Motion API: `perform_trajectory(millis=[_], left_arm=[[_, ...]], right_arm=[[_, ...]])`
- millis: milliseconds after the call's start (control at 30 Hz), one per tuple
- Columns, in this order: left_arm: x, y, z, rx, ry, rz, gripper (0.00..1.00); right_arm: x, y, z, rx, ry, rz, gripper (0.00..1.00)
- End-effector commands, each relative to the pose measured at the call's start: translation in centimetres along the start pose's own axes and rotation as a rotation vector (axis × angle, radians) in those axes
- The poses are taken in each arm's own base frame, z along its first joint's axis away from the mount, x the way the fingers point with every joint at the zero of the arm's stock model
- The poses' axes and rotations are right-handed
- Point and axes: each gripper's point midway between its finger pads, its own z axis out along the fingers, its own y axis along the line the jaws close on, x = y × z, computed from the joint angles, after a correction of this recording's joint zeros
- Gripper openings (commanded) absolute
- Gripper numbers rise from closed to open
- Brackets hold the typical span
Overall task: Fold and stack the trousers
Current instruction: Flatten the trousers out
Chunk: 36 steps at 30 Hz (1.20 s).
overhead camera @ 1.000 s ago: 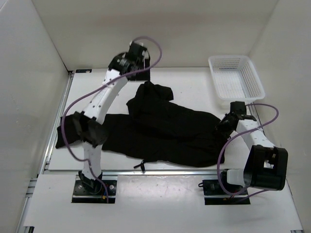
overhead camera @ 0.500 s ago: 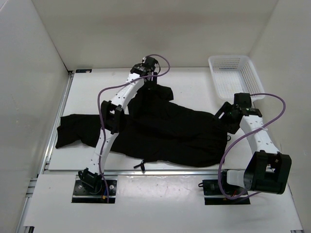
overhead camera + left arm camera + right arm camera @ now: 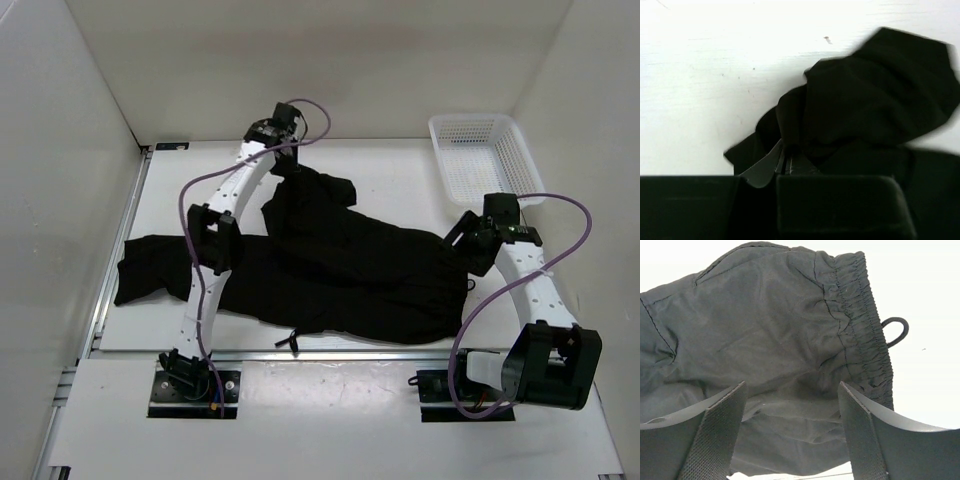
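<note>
A: Where are the trousers (image 3: 340,265)?

B: Spread flat on the worktop (image 3: 400,175), between the two hands. One end is bunched at the left hand (image 3: 783,150); the waist end lies under the right hand (image 3: 792,387).

A: What is the left hand doing?

B: Its fingers are pressed together on a fold of the black cloth, right at the edge of the heap. From its wrist camera, the cloth mounds up ahead of the fingertips and to their right. Bare white worktop lies ahead and to the left.

A: And the right hand?

B: Spread wide, holding nothing. The two fingers stand well apart, and crumpled cloth shows between them, with the gathered waistband (image 3: 860,325) ahead of and beside the right one. Whether the tips touch the cloth I cannot tell.

A: Any detail by the waist?

B: A small black cord loop (image 3: 897,331) pokes out from the waistband on the right finger's side, lying on the worktop just beside the cloth.

A: Anything else nearby?

B: A white mesh basket (image 3: 487,165) sits beyond the right hand, apart from the trousers. In the overhead view one long leg stretches away from both hands, towards the left edge — it passes under the left arm's lower part.
</note>
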Motion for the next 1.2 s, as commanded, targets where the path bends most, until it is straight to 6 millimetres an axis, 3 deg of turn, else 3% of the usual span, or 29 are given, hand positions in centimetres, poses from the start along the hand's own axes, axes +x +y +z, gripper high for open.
perform_trajectory(millis=[0,33,133,167,200,233,267,333,367,400,433,467,500,533,567,600,667,700,767,833,867,900,933,967,1000,1033,1067,1133,1167], left_arm=[[-9.1,2.8,-13.8,0.128,-0.303,-0.125,0.10],[-10.3,3.8,-16.9,0.147,-0.358,-0.141,0.10],[-10.7,6.4,-20.1,0.155,-0.396,-0.186,0.10],[-10.8,6.7,-23.2,0.165,-0.439,-0.189,0.10],[-10.5,7.5,-24.2,0.151,-0.448,-0.198,0.10],[-9.1,8.0,-23.6,0.123,-0.413,-0.200,0.10],[-8.8,9.0,-26.1,0.110,-0.447,-0.211,0.10],[-6.9,10.4,-25.8,0.075,-0.415,-0.226,0.10],[-6.5,11.0,-27.3,0.073,-0.435,-0.233,0.10],[-6.0,11.7,-27.6,0.055,-0.435,-0.242,0.10],[-4.5,13.0,-26.6,0.017,-0.397,-0.266,0.10],[-3.8,14.0,-27.7,0.000,-0.409,-0.293,0.10],[-2.8,15.0,-27.4,-0.032,-0.393,-0.316,0.10],[-0.5,16.5,-25.4,-0.070,-0.323,-0.359,0.11],[0.5,17.3,-24.5,-0.087,-0.298,-0.381,0.23],[1.8,17.6,-23.3,-0.089,-0.252,-0.388,0.64],[4.1,18.3,-20.7,-0.109,-0.161,-0.410,0.96],[4.7,18.3,-19.3,-0.116,-0.124,-0.421,0.97],[5.1,19.1,-18.6,-0.132,-0.106,-0.459,0.97],[5.5,19.4,-18.1,-0.143,-0.084,-0.487,0.92],[5.5,19.4,-18.1,-0.143,-0.085,-0.496,0.79],[5.7,19.6,-17.7,-0.160,-0.078,-0.507,0.70],[5.4,20.2,-17.9,-0.175,-0.091,-0.525,0.57],[5.7,20.7,-17.5,-0.195,-0.077,-0.553,0.32],[6.1,21.0,-17.3,-0.202,-0.068,-0.569,0.26],[6.2,21.2,-17.0,-0.201,-0.058,-0.576,0.26],[6.8,21.3,-16.1,-0.194,-0.029,-0.599,0.28],[7.8,22.0,-14.6,-0.207,0.019,-0.625,0.50],[8.2,22.9,-14.0,-0.224,0.032,-0.655,0.60]], right_arm=[[0.2,0.0,-0.2,-0.007,-0.008,-0.019,0.77],[0.2,0.0,-0.2,-0.007,-0.008,-0.019,0.77],[0.2,0.0,-0.2,-0.007,-0.008,-0.019,0.77],[0.1,-0.1,-0.2,0.000,-0.013,-0.019,0.77],[0.1,-0.1,-0.2,0.001,-0.013,-0.019,0.77],[0.1,-0.1,-0.2,0.001,-0.013,-0.019,0.77],[0.1,-0.1,-0.2,0.001,-0.013,-0.019,0.77],[0.1,-0.1,-0.2,0.001,-0.013,-0.019,0.77],[-0.1,0.0,-0.2,-0.004,-0.021,-0.019,0.77],[-0.1,0.0,-0.2,-0.004,-0.021,-0.019,0.77],[0.2,-0.2,0.0,0.001,-0.013,-0.019,0.77],[0.0,0.0,0.0,-0.005,-0.021,-0.010,0.77],[0.1,0.1,0.0,-0.013,-0.015,-0.010,0.77],[0.2,0.1,0.2,-0.014,-0.016,-0.010,0.77],[0.3,0.2,0.2,-0.024,-0.009,-0.010,0.77],[0.5,0.3,0.5,-0.031,0.002,-0.010,0.77],[0.7,0.4,1.0,-0.040,0.022,-0.035,0.77],[0.6,0.7,1.0,-0.049,0.026,-0.035,0.77],[-0.2,1.5,0.6,-0.065,0.010,-0.056,0.75],[-0.8,1.9,0.4,-0.072,-0.002,-0.067,0.63],[-1.4,2.3,0.1,-0.082,-0.018,-0.068,0.54],[-1.4,2.8,-0.1,-0.092,-0.021,-0.079,0.22],[-1.6,2.9,0.0,-0.090,-0.019,-0.079,0.09],[-1.7,3.7,0.4,-0.100,-0.014,-0.096,0.02],[-1.9,3.8,0.6,-0.096,-0.008,-0.096,0.00],[-1.6,5.2,0.9,-0.126,0.006,-0.124,0.02],[-2.1,6.4,1.5,-0.132,0.014,-0.126,0.11],[-1.4,8.2,3.2,-0.127,0.067,-0.147,0.37],[-2.4,9.6,3.2,-0.140,0.047,-0.163,0.47]])
